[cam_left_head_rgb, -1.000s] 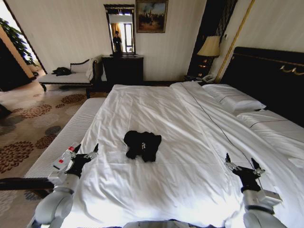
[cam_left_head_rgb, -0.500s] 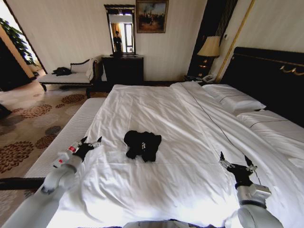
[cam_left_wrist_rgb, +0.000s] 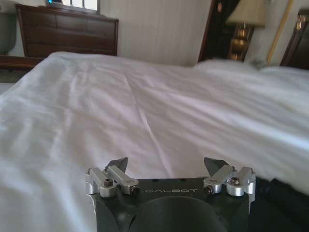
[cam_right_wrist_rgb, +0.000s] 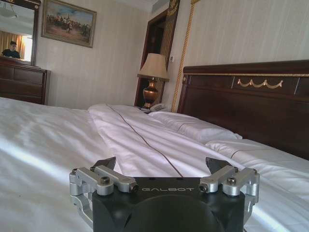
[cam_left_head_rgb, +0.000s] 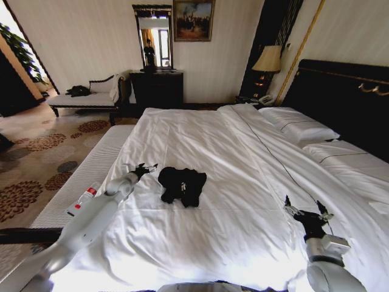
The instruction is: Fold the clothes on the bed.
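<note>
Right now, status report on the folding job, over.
Left gripper open, beside the T-shirt, not touching. Right gripper open, low over the bed. T-shirt crumpled, unfolded. Nothing in the way.

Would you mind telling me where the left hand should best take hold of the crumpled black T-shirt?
Probably its near-left edge: the black T-shirt lies bunched on the bed, and the open left hand sits just beside that edge, so a low approach from the robot's left suits.

Head camera looks down the bed (cam_left_head_rgb: pixel 243 152); both wrist cameras skim its sheets.
</note>
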Robot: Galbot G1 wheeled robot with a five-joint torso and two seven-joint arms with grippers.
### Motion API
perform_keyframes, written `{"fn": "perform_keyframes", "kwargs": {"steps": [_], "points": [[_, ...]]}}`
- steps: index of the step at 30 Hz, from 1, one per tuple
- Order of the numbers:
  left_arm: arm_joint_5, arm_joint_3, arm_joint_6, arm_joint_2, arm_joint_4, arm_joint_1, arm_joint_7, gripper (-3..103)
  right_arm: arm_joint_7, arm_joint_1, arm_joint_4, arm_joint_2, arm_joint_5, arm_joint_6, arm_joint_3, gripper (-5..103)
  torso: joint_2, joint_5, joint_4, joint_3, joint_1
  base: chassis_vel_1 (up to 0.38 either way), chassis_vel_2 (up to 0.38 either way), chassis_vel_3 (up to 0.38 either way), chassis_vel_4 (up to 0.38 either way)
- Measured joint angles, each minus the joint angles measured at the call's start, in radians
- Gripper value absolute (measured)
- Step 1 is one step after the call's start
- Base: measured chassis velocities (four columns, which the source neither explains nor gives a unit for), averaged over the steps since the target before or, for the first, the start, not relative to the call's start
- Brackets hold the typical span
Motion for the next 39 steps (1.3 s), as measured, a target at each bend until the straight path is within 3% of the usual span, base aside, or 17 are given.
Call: {"fn": "perform_keyframes", "kwargs": {"steps": [8, 20, 27, 30, 34, 35, 39], "points": [[0.003, 0.118, 0.033, -0.056, 0.112, -0.088, 0.012, 89, 0.002, 0.02, -0.018, 0.002, 0.0, -0.003, -0.014, 100, 0.0, -0.0001, 0.0001, 0.0, 0.0, 0.0, 0.0, 0.0, 0.0], [0.052, 0.13, 0.024, -0.122, 0.175, -0.088, 0.018, 88, 0.004, 0.004, -0.001, 0.0, 0.009, -0.006, 0.001, 100, 0.0, -0.0002, 0.0, 0.0, 0.0, 0.0, 0.0, 0.0, 0.0], [0.078, 0.143, 0.014, -0.131, 0.19, -0.095, 0.022, 60, 0.009, 0.005, 0.003, -0.006, 0.024, -0.009, 0.008, 100, 0.0, -0.0002, 0.0, 0.0, 0.0, 0.0, 0.0, 0.0, 0.0], [0.078, 0.149, 0.013, -0.132, 0.193, -0.095, 0.024, 55, 0.01, 0.006, 0.004, -0.007, 0.029, -0.011, 0.01, 100, 0.0, -0.0002, 0.0, 0.0, 0.0, 0.0, 0.0, 0.0, 0.0], [0.078, 0.151, 0.013, -0.138, 0.196, -0.094, 0.024, 33, 0.013, 0.007, 0.008, -0.011, 0.038, -0.015, 0.012, 100, 0.0, -0.0003, 0.0, 0.0, 0.0, 0.0, 0.0, 0.0, 0.0], [0.078, 0.151, 0.013, -0.138, 0.196, -0.094, 0.024, 33, 0.013, 0.007, 0.008, -0.011, 0.038, -0.015, 0.012, 100, 0.0, -0.0003, 0.0, 0.0, 0.0, 0.0, 0.0, 0.0, 0.0], [0.078, 0.147, 0.012, -0.138, 0.19, -0.086, 0.022, 17, 0.019, 0.006, 0.011, -0.021, 0.054, -0.026, 0.01, 100, 0.0, -0.0003, 0.0, 0.0, 0.0, 0.0, 0.0, 0.0, 0.0]]}}
